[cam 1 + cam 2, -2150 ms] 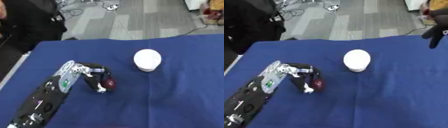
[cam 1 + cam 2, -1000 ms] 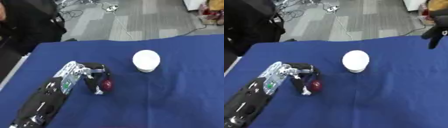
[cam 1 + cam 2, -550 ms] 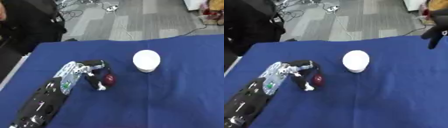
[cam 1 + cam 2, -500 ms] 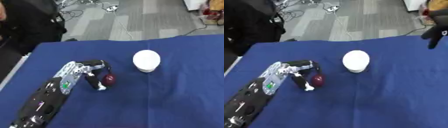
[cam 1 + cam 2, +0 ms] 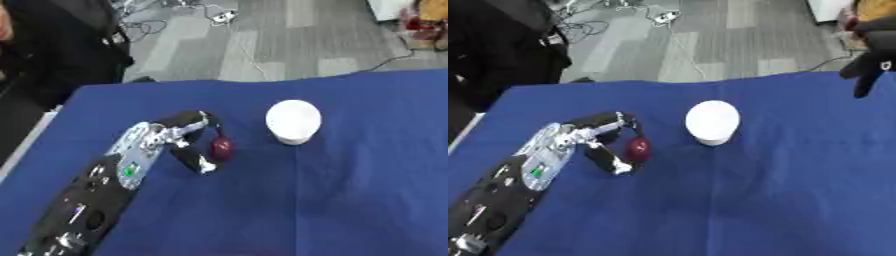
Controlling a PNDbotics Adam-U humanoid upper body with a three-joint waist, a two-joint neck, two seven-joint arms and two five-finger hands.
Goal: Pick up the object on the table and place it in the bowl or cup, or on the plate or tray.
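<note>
From the near left corner of the blue bench (image 5: 367, 200), the left hand (image 5: 179, 135) curls its fingers (image 5: 199, 162) round a small dark red object (image 5: 221, 147). A white cup (image 5: 293, 120) stands just right, toward the far edge. The right hand (image 5: 872, 52) hangs over the far right corner, fingers relaxed downward.

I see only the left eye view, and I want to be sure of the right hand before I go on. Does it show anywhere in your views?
Observer: Yes. The right hand shows in the right eye view, at the upper right corner.
Operator: Does it hold anything?
Observer: No. Its fingers hang down relaxed, with nothing in them.
Operator: Is it close to the white cup?
Observer: No. It is apart from the white cup, off to the right, by the far edge of the blue table.
</note>
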